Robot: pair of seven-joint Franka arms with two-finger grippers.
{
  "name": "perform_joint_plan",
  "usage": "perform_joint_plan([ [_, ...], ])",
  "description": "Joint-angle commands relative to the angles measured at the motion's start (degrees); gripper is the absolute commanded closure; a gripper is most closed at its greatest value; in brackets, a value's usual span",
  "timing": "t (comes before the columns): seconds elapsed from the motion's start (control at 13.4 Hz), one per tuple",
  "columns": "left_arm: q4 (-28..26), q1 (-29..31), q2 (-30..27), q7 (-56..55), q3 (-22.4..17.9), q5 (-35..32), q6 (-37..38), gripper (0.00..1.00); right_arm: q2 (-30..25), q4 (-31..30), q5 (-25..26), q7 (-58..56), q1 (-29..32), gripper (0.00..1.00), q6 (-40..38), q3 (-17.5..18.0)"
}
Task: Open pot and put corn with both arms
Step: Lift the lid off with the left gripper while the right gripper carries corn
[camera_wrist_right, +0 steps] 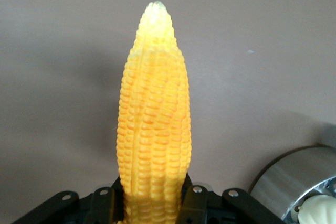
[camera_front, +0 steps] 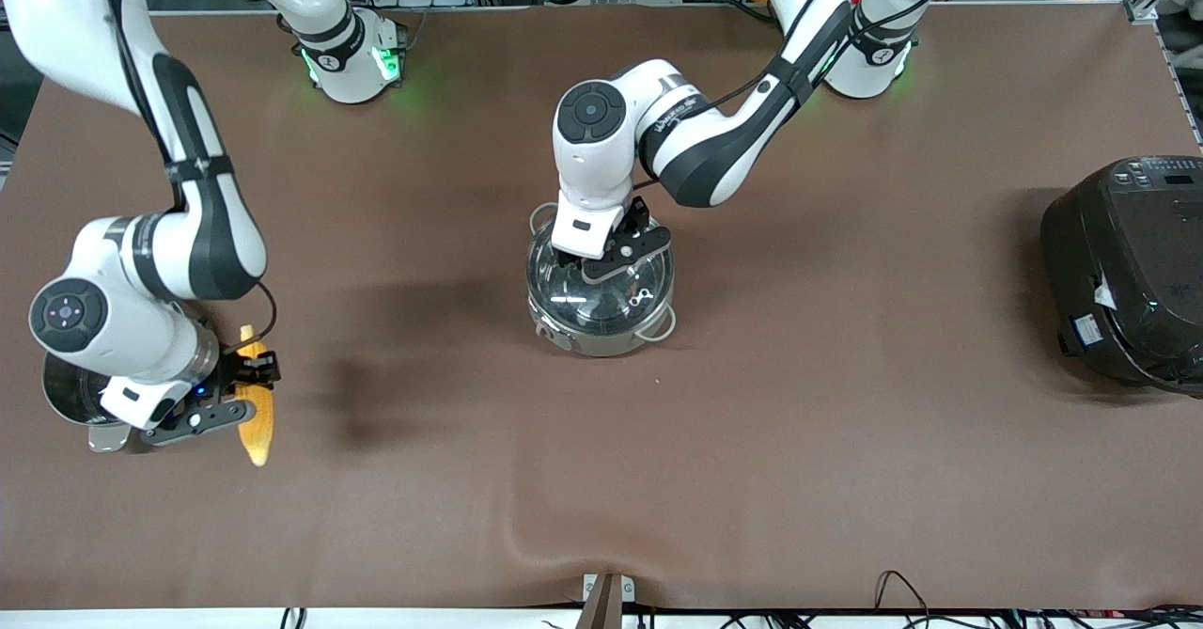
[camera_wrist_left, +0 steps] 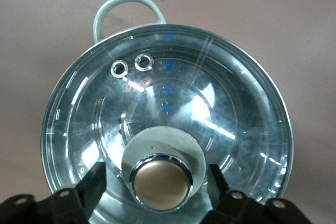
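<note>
The steel pot (camera_front: 601,333) stands mid-table with its glass lid (camera_front: 648,286) on. My left gripper (camera_front: 616,267) is down over the lid. In the left wrist view the lid (camera_wrist_left: 210,103) fills the frame. My left gripper (camera_wrist_left: 156,179) is open, with one finger on each side of the coppery knob (camera_wrist_left: 160,182) and a gap on both sides. My right gripper (camera_front: 246,377) is shut on the corn (camera_front: 256,417) at the right arm's end of the table. In the right wrist view my right gripper (camera_wrist_right: 152,195) clamps the corn (camera_wrist_right: 153,114) at its thick end, with the pale tip pointing away.
The steel steamer pot (camera_front: 66,394) sits under my right arm beside the corn. It also shows in the right wrist view (camera_wrist_right: 294,177) with a white bun (camera_wrist_right: 315,216) inside. The black rice cooker (camera_front: 1123,272) stands at the left arm's end of the table.
</note>
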State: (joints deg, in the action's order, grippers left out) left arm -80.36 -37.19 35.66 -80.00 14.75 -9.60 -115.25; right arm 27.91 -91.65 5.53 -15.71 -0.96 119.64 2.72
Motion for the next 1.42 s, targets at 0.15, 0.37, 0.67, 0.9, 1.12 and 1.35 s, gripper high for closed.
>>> perform_joint_plan([
  [0.15, 1.4, -0.5, 0.8, -1.0, -0.3, -1.5, 0.0, 0.32, -3.7, -1.6, 0.0, -3.3, -0.4, 1.00, -3.3, 8.6],
  [0.37, 1.4, -0.7, 0.9, -1.1, -0.3, -1.5, 0.0, 0.85, -3.5, -2.8, 0.0, -3.9, -1.4, 1.00, -3.8, 13.0],
  [0.67, 1.3, 0.4, -1.4, 0.0, -0.3, -1.6, 0.2, 1.00, -4.9, -5.6, 0.0, -9.9, -1.2, 1.00, -8.7, 13.5],
  [0.9, 0.6, 2.9, -9.3, 1.6, 0.1, -0.9, 5.9, 1.00, -5.1, -6.8, 0.0, -10.0, 0.7, 1.00, -9.3, 13.5],
  [1.12, 0.0, 7.5, -16.4, 7.8, 0.5, 1.0, 13.7, 1.00, -5.6, -7.0, 0.0, -8.9, 0.6, 1.00, -9.0, 13.5],
  [1.35, -6.3, 18.2, -25.0, 21.9, 0.5, 6.8, 15.2, 1.00, -6.7, -6.7, 0.0, -8.3, -2.3, 1.00, -9.1, 14.4],
])
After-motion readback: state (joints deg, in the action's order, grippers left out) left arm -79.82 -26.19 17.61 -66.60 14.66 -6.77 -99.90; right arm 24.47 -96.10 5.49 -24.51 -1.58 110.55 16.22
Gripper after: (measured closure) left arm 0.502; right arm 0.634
